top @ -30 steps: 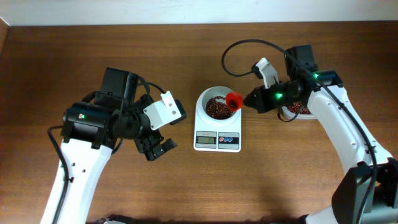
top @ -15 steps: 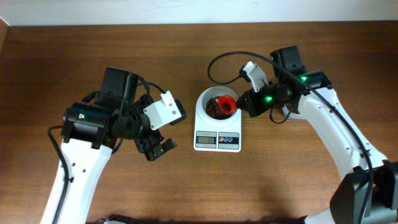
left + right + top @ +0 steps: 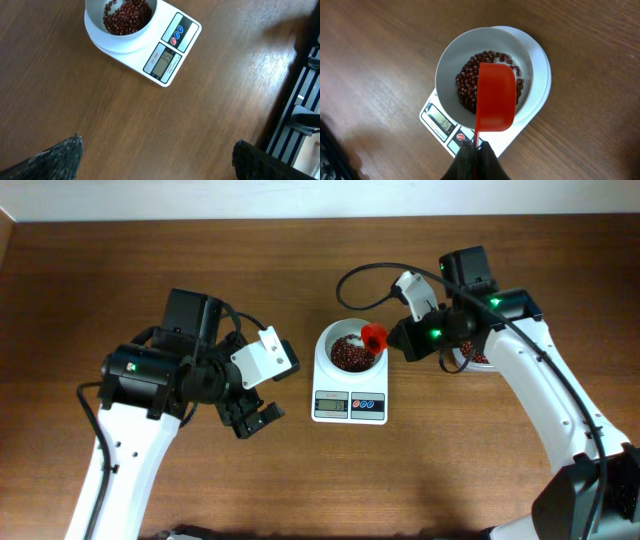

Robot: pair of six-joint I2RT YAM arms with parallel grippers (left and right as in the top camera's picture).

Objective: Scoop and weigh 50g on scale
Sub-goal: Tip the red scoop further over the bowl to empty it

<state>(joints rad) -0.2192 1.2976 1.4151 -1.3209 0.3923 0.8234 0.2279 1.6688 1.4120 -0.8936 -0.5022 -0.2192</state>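
Right gripper [image 3: 475, 150] grasps a red plastic scoop [image 3: 495, 97] over the bean-filled round white bowl [image 3: 451, 65] on the small white digital scale [image 3: 349, 406]. At the scale's eight o'clock, the left gripper [image 3: 252, 418] hovers released and empty.

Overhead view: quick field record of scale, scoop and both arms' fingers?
scale: white, mid-table, display toward the robot
bowl: on the scale, holds red beans
scoop: red, above the bowl's right side
right fingers: shut on the scoop's handle
left fingers: open, empty, left of the scale
display reading: 35
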